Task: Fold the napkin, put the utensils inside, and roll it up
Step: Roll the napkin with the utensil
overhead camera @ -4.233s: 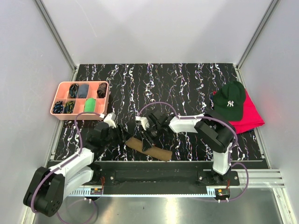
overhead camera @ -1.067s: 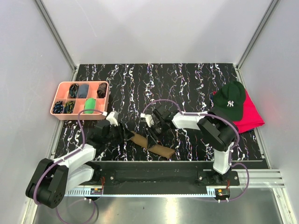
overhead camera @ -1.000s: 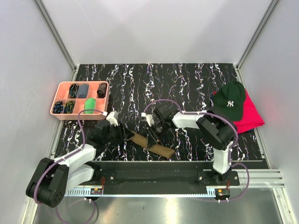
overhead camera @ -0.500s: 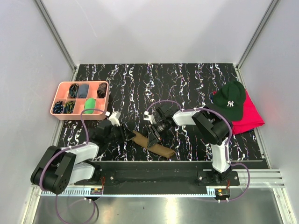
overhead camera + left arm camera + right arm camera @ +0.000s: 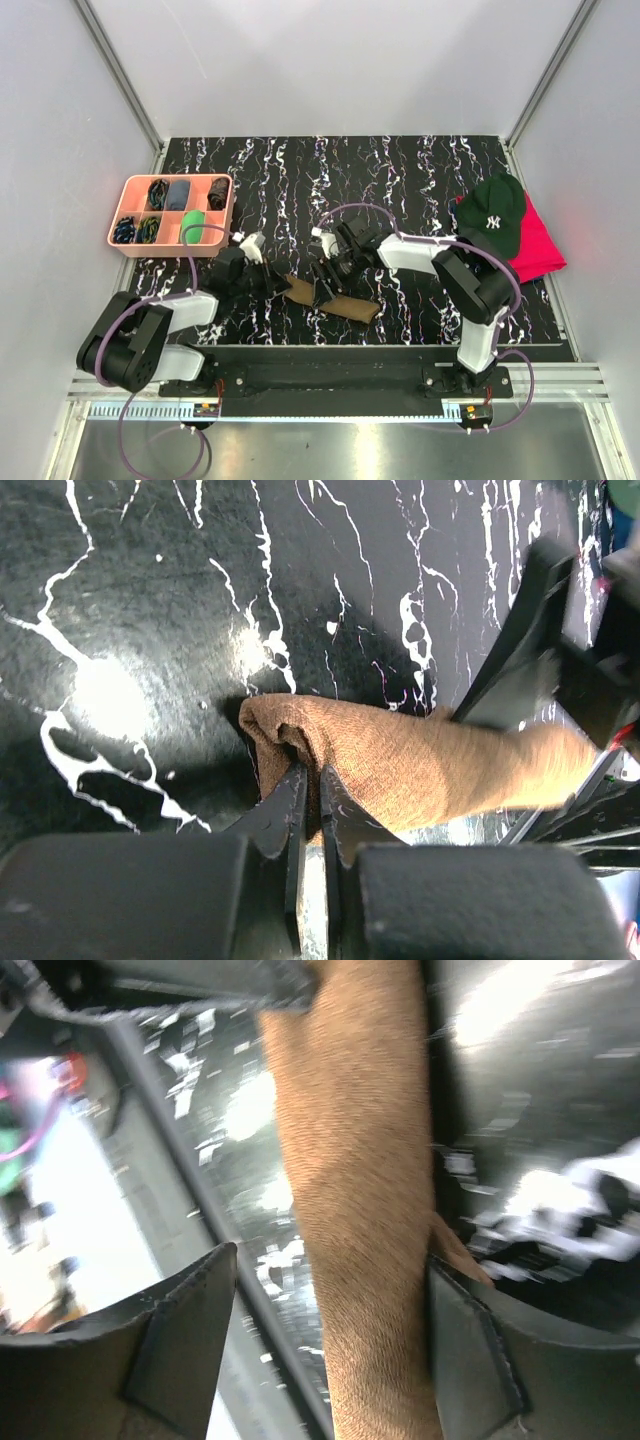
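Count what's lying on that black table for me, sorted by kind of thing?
Cloths: 2 (rolled brown napkin, red cloth)
Caps: 1 (dark green cap)
Trays: 1 (pink tray, small items in its compartments)
Total: 4
No loose cutlery is in sight.

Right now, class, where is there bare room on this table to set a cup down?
The far half of the table, between the pink tray and the baseball cap, is bare. The front edge is crowded: the left pincer and right pincer are on the rolled napkin.
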`<state>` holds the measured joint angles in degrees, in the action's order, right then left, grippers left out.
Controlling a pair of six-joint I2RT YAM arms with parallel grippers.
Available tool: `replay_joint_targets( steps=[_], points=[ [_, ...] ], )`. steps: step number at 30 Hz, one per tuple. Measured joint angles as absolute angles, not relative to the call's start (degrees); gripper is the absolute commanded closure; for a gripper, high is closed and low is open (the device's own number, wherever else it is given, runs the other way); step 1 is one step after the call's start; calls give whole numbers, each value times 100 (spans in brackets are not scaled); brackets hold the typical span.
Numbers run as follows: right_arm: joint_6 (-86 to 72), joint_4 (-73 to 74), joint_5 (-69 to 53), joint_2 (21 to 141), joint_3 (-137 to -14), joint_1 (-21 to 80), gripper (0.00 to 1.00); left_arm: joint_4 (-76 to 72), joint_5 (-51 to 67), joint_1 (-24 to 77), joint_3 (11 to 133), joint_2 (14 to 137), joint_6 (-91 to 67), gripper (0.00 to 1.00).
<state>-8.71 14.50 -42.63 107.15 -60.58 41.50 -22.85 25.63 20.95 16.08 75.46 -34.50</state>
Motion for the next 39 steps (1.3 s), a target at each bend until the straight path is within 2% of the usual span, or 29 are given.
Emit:
replay_joint_targets(
  steps=[9, 13, 18, 25, 28, 30, 34, 38, 39],
  points=[
    [-526, 1455, -2281, 9535, -5725, 4224, 14, -2053, 2716, 2093, 2008, 7968, -3402, 97],
    [-152, 1406, -1350, 9070, -5693, 4711, 13, -1824, 2753, 2093, 2233, 8128, -3389, 97],
    [272, 1426, -480, 9098, -5697, 5502, 13, -1590, 2814, 2093, 2484, 8324, -3393, 97],
    [598, 1616, 259, 9699, -5795, 6003, 15, -1413, 2867, 2093, 2655, 8453, -3391, 97],
    [694, 1653, 436, 9963, -5898, 6125, 21, -1398, 2871, 2093, 2663, 8458, -3391, 97],
    [727, 1662, 543, 10092, -5942, 6147, 29, -1398, 2875, 2093, 2663, 8458, -3391, 96],
    [705, 1684, 646, 10250, -6090, 6132, 39, -1400, 2891, 2088, 2663, 8458, -3389, 90],
    [596, 1761, 379, 10318, -6167, 5972, 48, -1382, 2895, 2080, 2661, 8423, -3389, 77],
    [563, 1772, 292, 10328, -6171, 5913, 49, -1363, 2893, 2078, 2657, 8392, -3389, 68]
  ],
)
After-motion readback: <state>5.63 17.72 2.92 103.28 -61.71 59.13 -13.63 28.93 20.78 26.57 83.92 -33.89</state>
